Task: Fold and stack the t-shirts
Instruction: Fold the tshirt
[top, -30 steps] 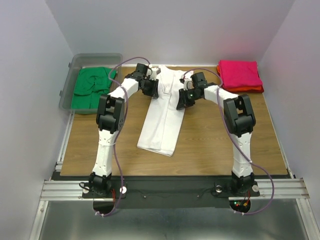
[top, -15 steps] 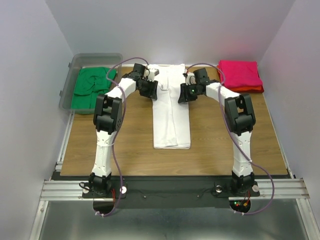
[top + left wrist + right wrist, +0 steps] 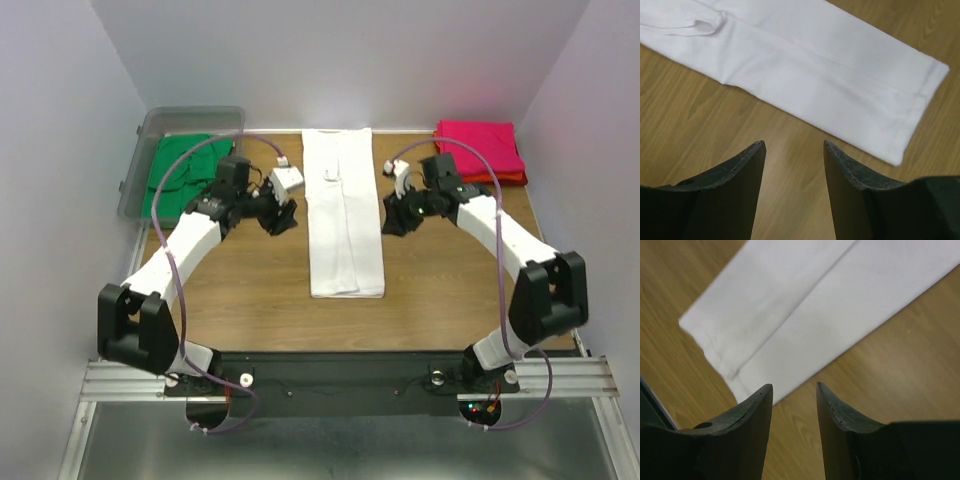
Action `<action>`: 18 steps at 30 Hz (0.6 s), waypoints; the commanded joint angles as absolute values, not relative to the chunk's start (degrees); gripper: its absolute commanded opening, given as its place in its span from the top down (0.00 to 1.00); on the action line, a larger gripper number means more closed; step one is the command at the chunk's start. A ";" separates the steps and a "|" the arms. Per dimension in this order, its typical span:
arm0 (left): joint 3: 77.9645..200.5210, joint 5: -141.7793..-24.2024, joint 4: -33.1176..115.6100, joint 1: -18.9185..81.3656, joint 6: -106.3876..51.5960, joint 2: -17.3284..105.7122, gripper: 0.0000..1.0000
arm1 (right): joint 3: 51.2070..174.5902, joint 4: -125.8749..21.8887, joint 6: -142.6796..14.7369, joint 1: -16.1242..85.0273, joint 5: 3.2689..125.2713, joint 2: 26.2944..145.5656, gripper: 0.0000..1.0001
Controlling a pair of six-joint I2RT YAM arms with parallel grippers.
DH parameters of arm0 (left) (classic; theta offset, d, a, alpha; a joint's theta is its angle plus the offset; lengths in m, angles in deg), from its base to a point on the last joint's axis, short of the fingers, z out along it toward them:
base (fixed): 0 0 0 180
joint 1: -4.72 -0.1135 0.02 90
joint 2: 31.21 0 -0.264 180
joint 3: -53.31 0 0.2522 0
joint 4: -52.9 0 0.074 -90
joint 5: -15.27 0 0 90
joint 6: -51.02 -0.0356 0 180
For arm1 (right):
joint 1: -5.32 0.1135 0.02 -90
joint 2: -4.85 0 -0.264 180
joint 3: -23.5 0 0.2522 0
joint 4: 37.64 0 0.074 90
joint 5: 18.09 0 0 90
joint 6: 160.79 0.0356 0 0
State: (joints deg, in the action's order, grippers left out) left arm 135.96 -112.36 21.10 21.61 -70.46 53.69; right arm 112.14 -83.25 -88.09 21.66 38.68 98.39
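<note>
Both arms have pulled back from the white shirt [image 3: 343, 215], which lies as a long folded strip mid-table [image 3: 240, 290]. Left gripper [image 3: 792, 145] and right gripper [image 3: 794, 386] hang spread and empty on either side of it. Green shirt [image 3: 175, 172] sits in the bin [image 3: 190, 115], pink shirt [image 3: 478, 146] far right
</note>
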 commanded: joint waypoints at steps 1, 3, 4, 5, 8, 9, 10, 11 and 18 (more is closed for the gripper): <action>122.12 -114.81 21.65 25.81 -86.58 47.65 0.39 | 97.43 -88.58 -102.92 25.35 42.98 90.31 0.54; 118.33 -113.93 22.00 28.27 -89.50 45.26 0.39 | 95.55 -88.05 -105.84 26.59 44.48 87.83 0.52; 114.66 -112.80 22.87 30.89 -90.56 43.25 0.38 | 91.88 -87.27 -106.99 27.81 45.19 86.69 0.49; 112.88 -112.26 24.80 32.13 -92.48 42.19 0.38 | 90.19 -84.99 -108.65 28.35 46.58 84.59 0.43; 106.81 -109.72 29.38 36.71 -95.13 39.19 0.35 | 85.00 -80.33 -111.04 32.12 49.14 81.32 0.39; 104.36 -108.67 30.34 37.76 -96.79 38.75 0.34 | 83.86 -79.18 -111.47 33.09 49.67 80.88 0.38; 103.38 -108.13 32.27 39.34 -97.42 38.22 0.34 | 82.02 -77.17 -112.61 34.49 49.76 80.35 0.38; 102.50 -107.69 33.16 40.31 -98.21 38.22 0.34 | 81.04 -76.11 -113.23 35.03 50.11 80.17 0.38; 97.75 -103.47 42.57 44.62 -101.99 39.10 0.34 | 78.57 -71.88 -118.33 39.25 50.64 82.37 0.42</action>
State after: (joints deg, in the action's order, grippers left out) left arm 98.93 -105.58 34.80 43.42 -97.87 39.90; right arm 78.65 -78.01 -113.77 37.53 49.37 82.06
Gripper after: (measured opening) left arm 0.663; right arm 0.593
